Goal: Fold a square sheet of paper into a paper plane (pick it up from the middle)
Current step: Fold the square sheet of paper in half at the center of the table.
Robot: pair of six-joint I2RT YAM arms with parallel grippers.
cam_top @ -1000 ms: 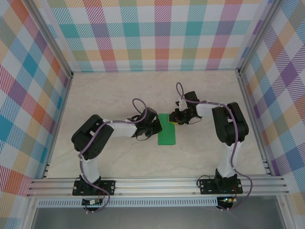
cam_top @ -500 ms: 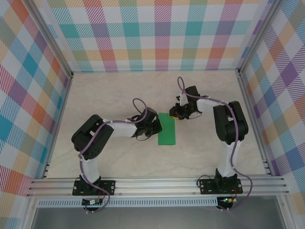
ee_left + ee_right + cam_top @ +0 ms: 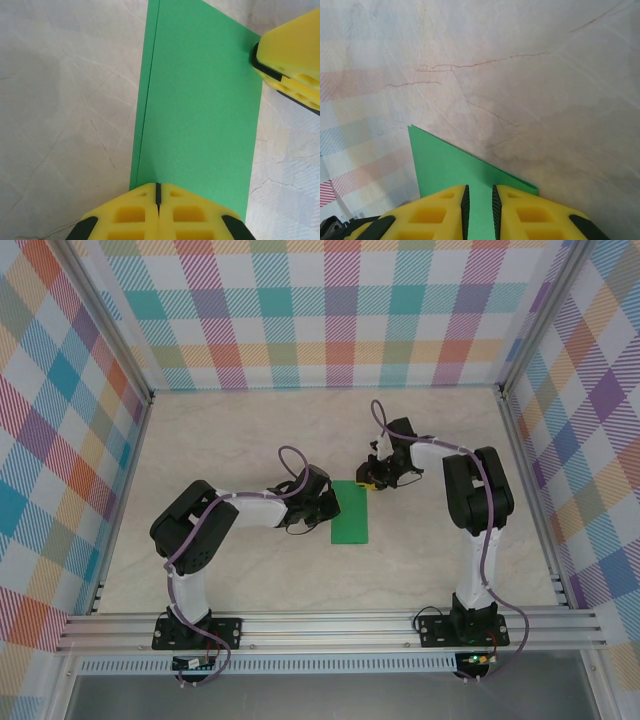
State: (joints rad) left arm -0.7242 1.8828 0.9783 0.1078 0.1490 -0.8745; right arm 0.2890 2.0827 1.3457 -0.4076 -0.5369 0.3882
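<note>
The square sheet of paper (image 3: 351, 512) lies flat on the pale, marble-patterned table (image 3: 220, 440) between the two arms. It is folded to a narrow green rectangle. In the left wrist view the edge of a second layer runs just inside one long side.

The left gripper (image 3: 158, 192) stands at the left long edge of the sheet. Its yellow fingers are pressed together with no gap, and their tips are over the border of the paper.

The right gripper (image 3: 479, 197) is at the far right corner of the sheet. Its two fingers are a little apart, and green paper is seen through the narrow gap below the tips. Whether it pinches the paper I cannot tell.

Around the sheet, checked walls (image 3: 340, 300) in many colours enclose the table.
</note>
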